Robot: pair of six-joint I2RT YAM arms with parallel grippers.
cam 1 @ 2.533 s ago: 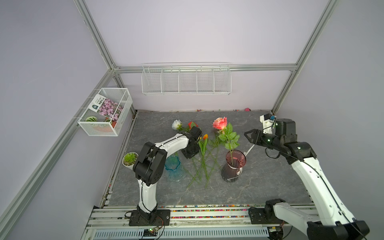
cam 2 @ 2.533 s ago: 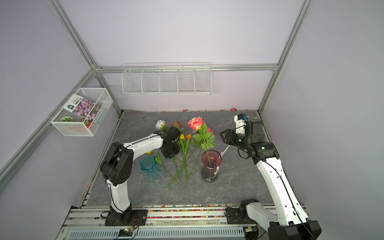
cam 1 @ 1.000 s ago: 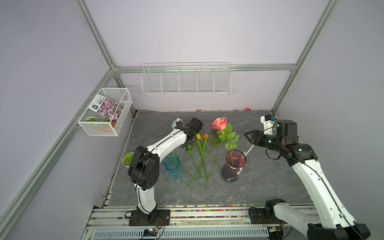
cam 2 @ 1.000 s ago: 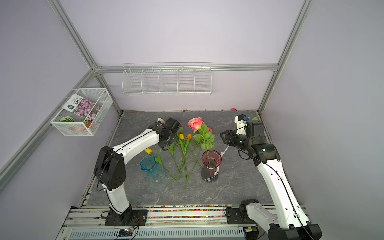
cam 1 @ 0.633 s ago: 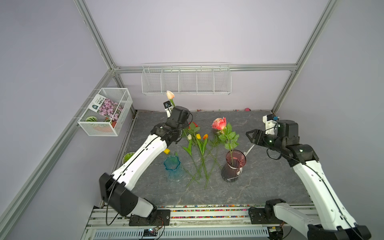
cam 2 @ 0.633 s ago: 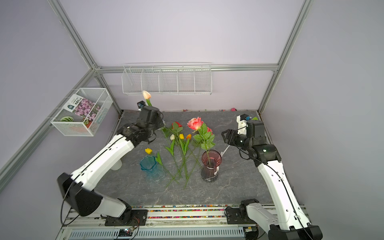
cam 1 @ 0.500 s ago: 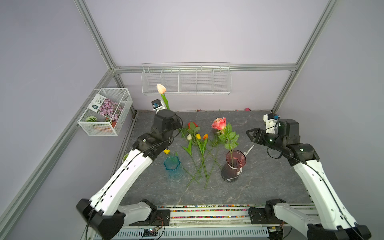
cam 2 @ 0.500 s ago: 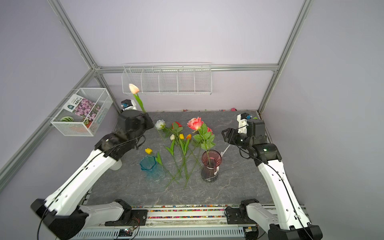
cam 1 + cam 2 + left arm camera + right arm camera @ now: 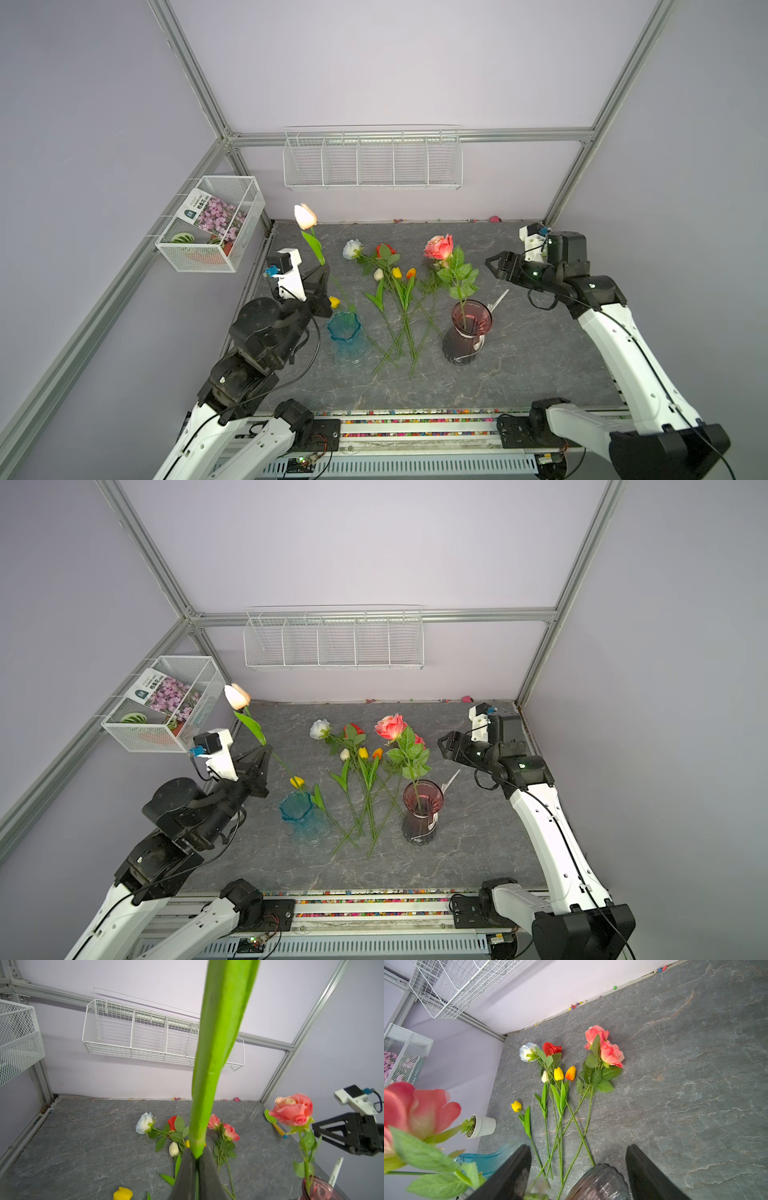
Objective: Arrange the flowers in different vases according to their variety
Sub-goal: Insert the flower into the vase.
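Veined grey stone-look tabletop (image 9: 519, 374), my right gripper (image 9: 492, 264) spread wide and empty, my left gripper (image 9: 323, 272) pinched on the stem of a smooth cream tulip (image 9: 305, 217), tilted beside the scalloped teal glass vase (image 9: 345, 336), ribbed maroon glass vase (image 9: 465, 336) holding a ruffled coral rose (image 9: 438, 248), loose flowers (image 9: 399, 291) lying between.

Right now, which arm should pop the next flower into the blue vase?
Left. The left hand is shut on the cream tulip by its stem, close to the teal vase. The right hand is open and empty, across the table on the maroon vase side.
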